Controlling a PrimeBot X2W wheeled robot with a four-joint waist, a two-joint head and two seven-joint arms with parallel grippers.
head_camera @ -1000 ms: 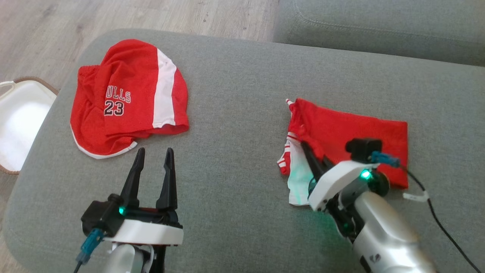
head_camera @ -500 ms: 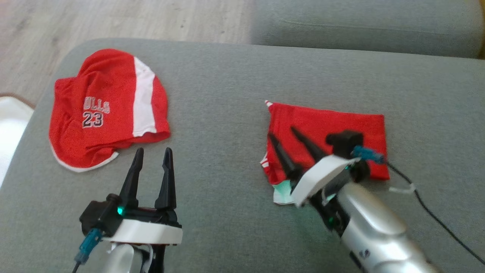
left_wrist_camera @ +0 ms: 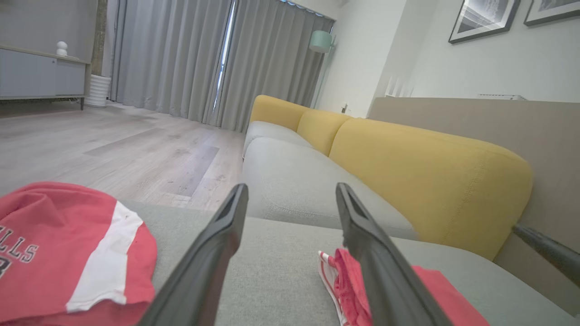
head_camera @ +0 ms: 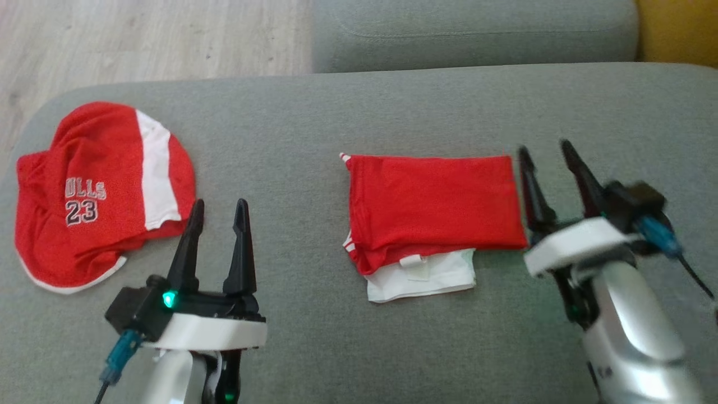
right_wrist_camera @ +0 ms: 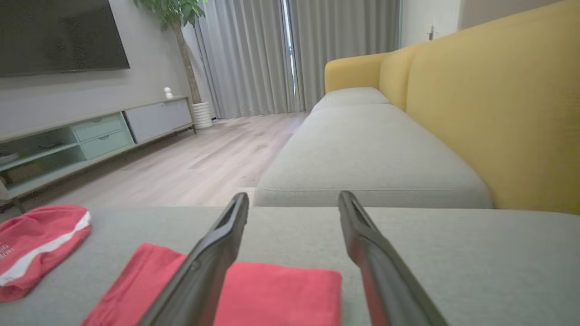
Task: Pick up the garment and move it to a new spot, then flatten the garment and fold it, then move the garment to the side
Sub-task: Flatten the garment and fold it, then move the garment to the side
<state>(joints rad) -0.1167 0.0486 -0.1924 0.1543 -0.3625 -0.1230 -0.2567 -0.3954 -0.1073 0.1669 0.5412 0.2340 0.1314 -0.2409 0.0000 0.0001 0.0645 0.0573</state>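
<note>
Jaws of the right gripper (head_camera: 543, 148) stand spread and empty. It sits just beside the right edge of the folded garment (head_camera: 432, 202), and neither finger touches the cloth. In the right wrist view the garment (right_wrist_camera: 272, 290) lies low between and left of the two fingers, flat on the grey cushion (right_wrist_camera: 371, 154).

The left gripper (head_camera: 219, 203) is likewise spread and holds nothing. It is well to the left of the folded garment, over bare cushion (head_camera: 314, 129). Farther left of the garment lies a second red jersey (head_camera: 95, 191) marked 23, rumpled and unfolded.

The folded garment forms a compact red rectangle. A white under-layer (head_camera: 420, 278) sticks out along its near edge, so the layers are not flush.

Judged from this layout, folding is complete and the last step, moving the garment aside, is in hand. The next move calls for a pinch through all layers at one edge. A low lift or slide should then carry the stack to open cushion without letting it spring apart.
</note>
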